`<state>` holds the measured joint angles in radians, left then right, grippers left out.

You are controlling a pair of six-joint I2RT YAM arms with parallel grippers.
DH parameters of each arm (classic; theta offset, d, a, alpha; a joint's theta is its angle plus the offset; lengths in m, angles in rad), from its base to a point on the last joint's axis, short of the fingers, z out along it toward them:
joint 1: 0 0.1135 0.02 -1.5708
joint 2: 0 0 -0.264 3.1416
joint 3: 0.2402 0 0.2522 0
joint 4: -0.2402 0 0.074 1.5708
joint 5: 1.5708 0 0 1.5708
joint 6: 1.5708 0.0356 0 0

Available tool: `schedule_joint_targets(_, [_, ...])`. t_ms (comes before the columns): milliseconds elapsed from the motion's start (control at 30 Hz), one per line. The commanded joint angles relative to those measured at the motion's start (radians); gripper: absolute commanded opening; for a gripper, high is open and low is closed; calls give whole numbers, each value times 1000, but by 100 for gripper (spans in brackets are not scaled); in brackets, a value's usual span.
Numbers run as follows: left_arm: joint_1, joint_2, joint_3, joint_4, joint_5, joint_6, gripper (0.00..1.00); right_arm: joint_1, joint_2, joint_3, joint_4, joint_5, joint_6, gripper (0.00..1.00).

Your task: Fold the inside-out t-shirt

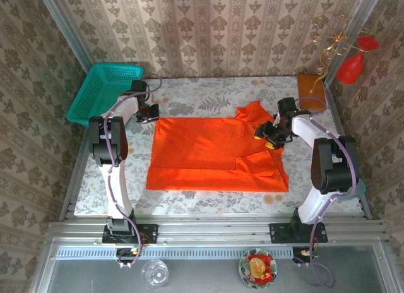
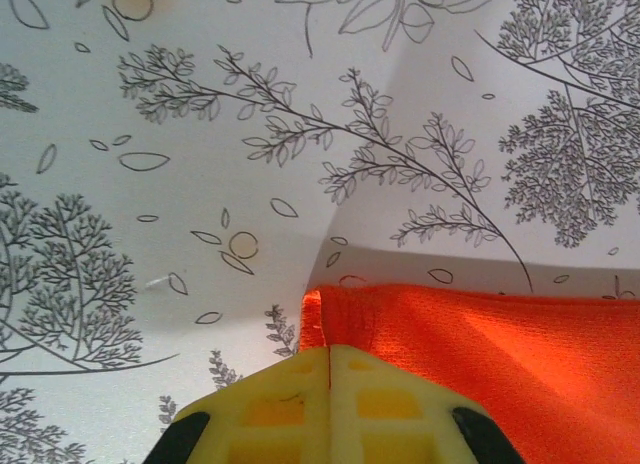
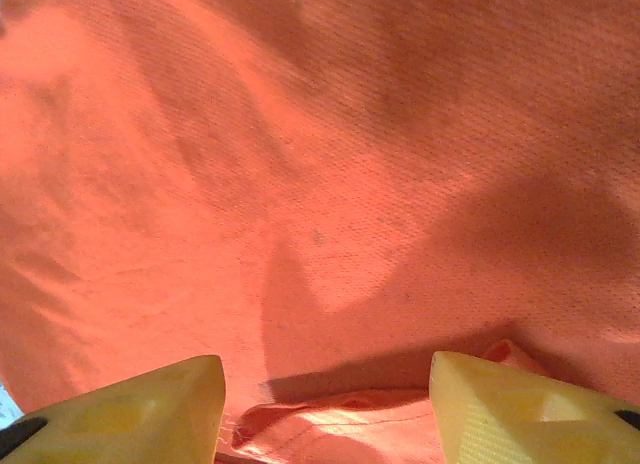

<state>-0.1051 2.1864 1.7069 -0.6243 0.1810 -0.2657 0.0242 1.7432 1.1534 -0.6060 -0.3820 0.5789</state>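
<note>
The t-shirt (image 2: 480, 354) corner lies beside left pincer (image 2: 330, 354).

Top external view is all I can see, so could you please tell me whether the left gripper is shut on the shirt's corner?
Observer: In the left wrist view, the left gripper has its yellow fingers pressed together. The corner of the inside-out t-shirt lies right by their tips, but it isn't pinched.
Operator: Thank you. Is the right gripper gripping anything?
Observer: No. In the right wrist view, the right gripper is open, with the orange cloth lying under the gap.
Operator: Is the cloth flat there?
Observer: Not quite. A small bunched fold sits low between the two fingers.
</note>
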Motion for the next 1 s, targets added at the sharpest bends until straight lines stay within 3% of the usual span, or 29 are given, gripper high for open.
schedule_joint_targets(0, [-1,20,40,-4,-46,-17,0,5,14,-13,-6,-8,-5,58])
schedule_joint_targets(233, [-2,90,87,-40,-80,-14,4,5,9,-4,-21,3,-13,58])
schedule_joint_targets(500, [0,66,76,-13,-67,-15,15,5,31,80,-63,23,-53,58])
schedule_joint_targets(967, [-11,72,138,-28,-63,-16,19,5,50,122,-87,31,-59,58])
